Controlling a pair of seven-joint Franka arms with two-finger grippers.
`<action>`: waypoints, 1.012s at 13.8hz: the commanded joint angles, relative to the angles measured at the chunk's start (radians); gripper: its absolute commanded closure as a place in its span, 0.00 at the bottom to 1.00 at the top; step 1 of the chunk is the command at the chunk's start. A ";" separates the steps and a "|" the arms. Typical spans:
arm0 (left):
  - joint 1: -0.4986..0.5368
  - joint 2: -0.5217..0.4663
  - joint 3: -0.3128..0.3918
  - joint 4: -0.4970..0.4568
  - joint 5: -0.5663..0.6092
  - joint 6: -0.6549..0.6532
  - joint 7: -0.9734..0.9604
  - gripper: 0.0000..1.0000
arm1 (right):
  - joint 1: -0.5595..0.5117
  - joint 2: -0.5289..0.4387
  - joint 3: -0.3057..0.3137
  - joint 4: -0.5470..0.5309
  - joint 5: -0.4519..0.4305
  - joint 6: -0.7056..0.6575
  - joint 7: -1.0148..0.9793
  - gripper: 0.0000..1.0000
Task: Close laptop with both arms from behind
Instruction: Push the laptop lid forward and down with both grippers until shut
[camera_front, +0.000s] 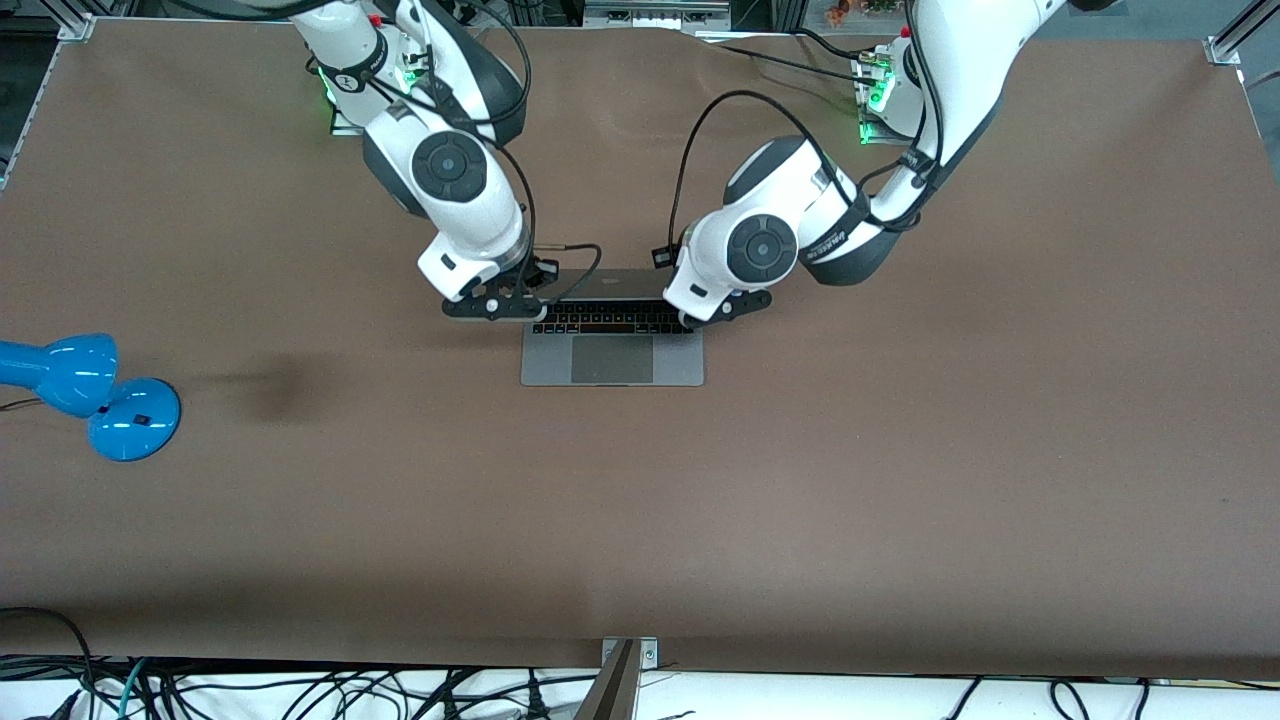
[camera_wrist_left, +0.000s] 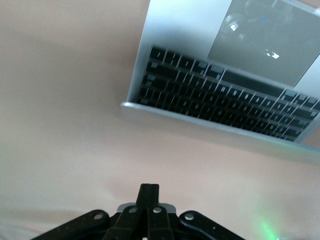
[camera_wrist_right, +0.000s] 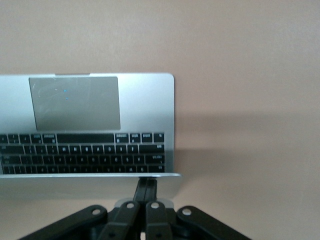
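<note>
The space-grey laptop (camera_front: 612, 362) lies open in the middle of the table, its lid (camera_front: 610, 284) tipped forward over the black keyboard. It also shows in the left wrist view (camera_wrist_left: 186, 35) and the right wrist view (camera_wrist_right: 145, 107). My right gripper (camera_front: 497, 305) is shut and empty at the lid's corner toward the right arm's end, and its fingertips (camera_wrist_right: 147, 184) touch the lid's top edge. My left gripper (camera_front: 722, 306) is shut and empty at the lid's other corner. Its fingertips (camera_wrist_left: 149, 190) stand apart from the lid's edge (camera_wrist_left: 210, 126).
A blue desk lamp (camera_front: 85, 392) lies on the brown table (camera_front: 900, 450) toward the right arm's end, nearer to the front camera than the laptop. Black cables hang along the table's front edge (camera_front: 300, 690).
</note>
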 joint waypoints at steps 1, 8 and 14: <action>-0.013 0.100 0.016 0.106 0.053 -0.003 -0.003 1.00 | 0.001 0.093 -0.003 0.084 -0.029 -0.007 -0.008 1.00; -0.014 0.199 0.052 0.152 0.130 0.098 0.003 1.00 | 0.003 0.280 -0.017 0.240 -0.138 -0.007 -0.008 1.00; -0.080 0.275 0.119 0.205 0.159 0.150 0.004 1.00 | 0.007 0.382 -0.058 0.269 -0.170 0.001 -0.008 1.00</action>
